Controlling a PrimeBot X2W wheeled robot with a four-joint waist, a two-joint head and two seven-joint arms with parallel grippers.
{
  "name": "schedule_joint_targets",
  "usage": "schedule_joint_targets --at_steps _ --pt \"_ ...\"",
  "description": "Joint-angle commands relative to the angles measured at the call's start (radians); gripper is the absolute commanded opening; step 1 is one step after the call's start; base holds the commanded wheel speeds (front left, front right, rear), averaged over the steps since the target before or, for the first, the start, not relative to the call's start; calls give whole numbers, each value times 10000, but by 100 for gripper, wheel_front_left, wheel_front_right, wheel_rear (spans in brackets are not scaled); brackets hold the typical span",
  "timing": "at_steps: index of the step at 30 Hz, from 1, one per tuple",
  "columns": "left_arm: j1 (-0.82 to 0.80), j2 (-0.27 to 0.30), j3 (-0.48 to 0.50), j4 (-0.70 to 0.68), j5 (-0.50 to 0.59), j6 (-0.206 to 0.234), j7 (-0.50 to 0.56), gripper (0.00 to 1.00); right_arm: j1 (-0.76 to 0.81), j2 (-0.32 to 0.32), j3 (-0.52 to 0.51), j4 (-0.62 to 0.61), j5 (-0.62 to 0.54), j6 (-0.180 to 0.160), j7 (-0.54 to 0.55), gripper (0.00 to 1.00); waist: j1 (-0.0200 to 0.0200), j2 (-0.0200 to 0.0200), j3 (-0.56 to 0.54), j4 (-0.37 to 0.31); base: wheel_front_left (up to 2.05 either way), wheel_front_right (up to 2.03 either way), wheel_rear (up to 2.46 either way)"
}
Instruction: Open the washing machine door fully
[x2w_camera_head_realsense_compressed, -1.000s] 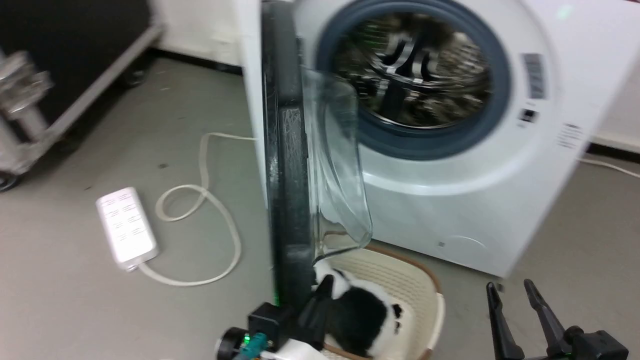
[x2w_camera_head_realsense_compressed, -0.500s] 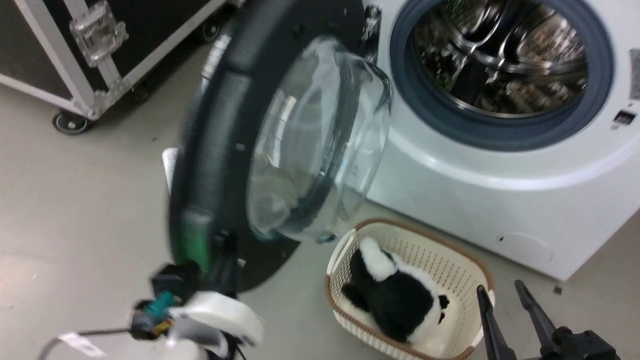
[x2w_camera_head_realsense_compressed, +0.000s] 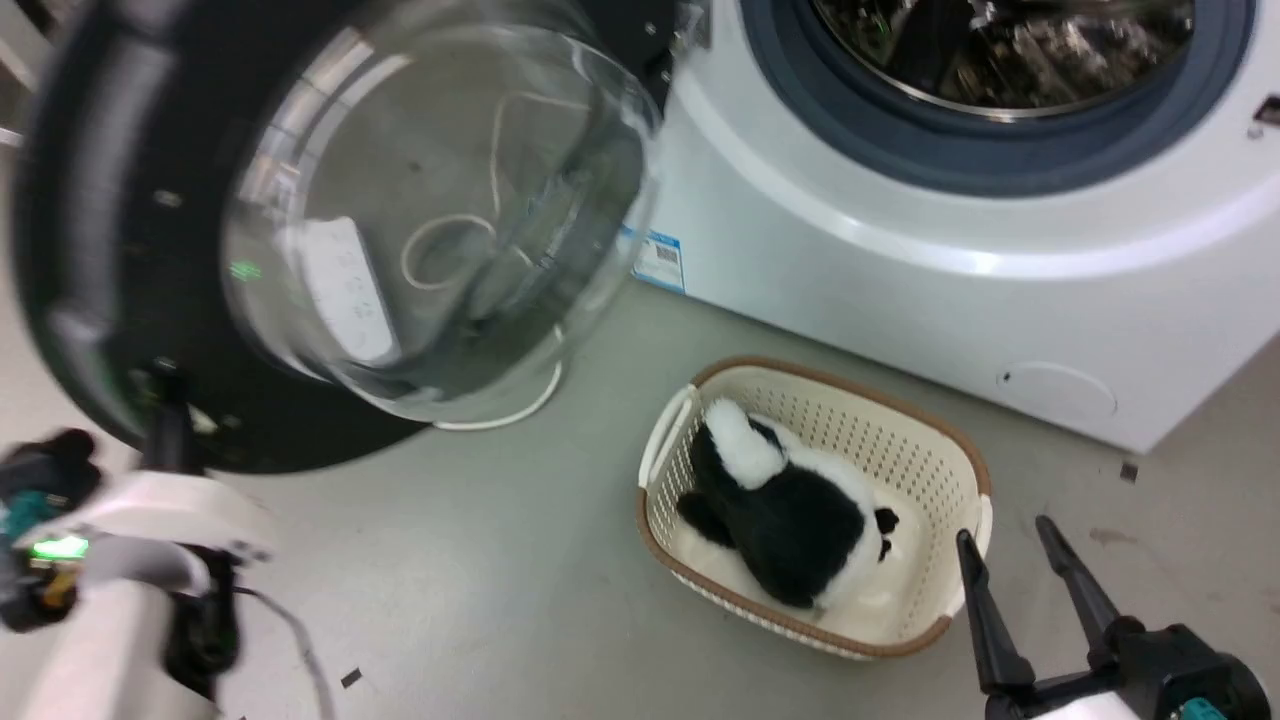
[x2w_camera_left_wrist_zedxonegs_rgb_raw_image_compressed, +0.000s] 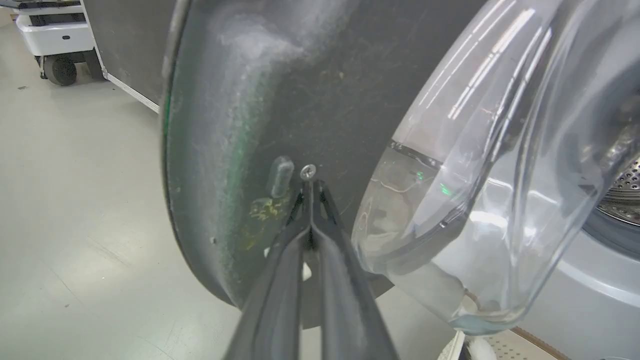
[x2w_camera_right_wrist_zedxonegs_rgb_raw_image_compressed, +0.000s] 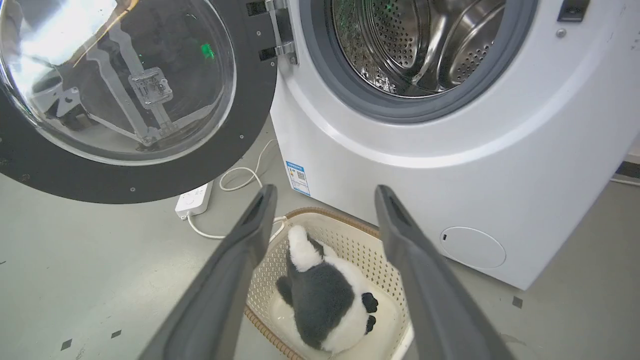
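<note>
1. Already wide open: washing machine door (x2w_camera_head_realsense_compressed: 340, 220), hinged left of the drum mouth (x2w_camera_head_realsense_compressed: 1000, 150), glass bowl turned outward.
2. Left gripper (x2w_camera_left_wrist_zedxonegs_rgb_raw_image_compressed: 309, 187) pressed together, tips apparently touching the door's black inner face.
3. Right gripper (x2w_camera_right_wrist_zedxonegs_rgb_raw_image_compressed: 326, 192) spread, empty, below the drum mouth.
4. Little left: a last push to the stop.

Test lab or workshop, bare grey floor (x2w_camera_head_realsense_compressed: 480, 580), metal-edged black case (x2w_camera_left_wrist_zedxonegs_rgb_raw_image_compressed: 125, 50), power strip (x2w_camera_right_wrist_zedxonegs_rgb_raw_image_compressed: 194, 200) lying loose
</note>
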Motion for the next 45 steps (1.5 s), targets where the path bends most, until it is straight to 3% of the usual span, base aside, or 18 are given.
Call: schedule_joint_targets --at_steps 1,8,17,26,33,37,45 --pt "-283 236 196 221 -39 -84 -87 0 -191 23 -71 -84 -92 8 -44 100 -1 0 278 -199 0 0 0" --pt "-916 548 496 1225 -59 -500 -161 0 -310 -45 -125 -108 -132 8 -44 100 -1 0 570 -345 0 0 0" --pt "-847 297 846 1430 373 -723 -198 0 -399 -33 -82 51 -39 8 -44 100 -1 0 196 -544 0 0 0" --pt "1005 -861 1885 -1289 1612 -1049 -201 0 -312 15 -438 -74 61 8 -44 100 -1 0 -1191 -1219 0 0 0" --pt "2636 -2217 1510 -3409 2832 -1352 -202 0 -158 25 -1012 -567 -385 8 -44 100 -1 0 -2067 -2053 0 0 0" --pt "3292 -2641 1227 -3749 3252 -1506 -202 0 -36 26 -1063 -778 -543 8 -44 100 -1 0 -2231 -2596 0 0 0" --pt "4038 -2973 702 -3785 3949 -1564 -202 0 359 27 -1113 -773 -411 8 -44 100 -1 0 -2280 -3385 0 0 0"
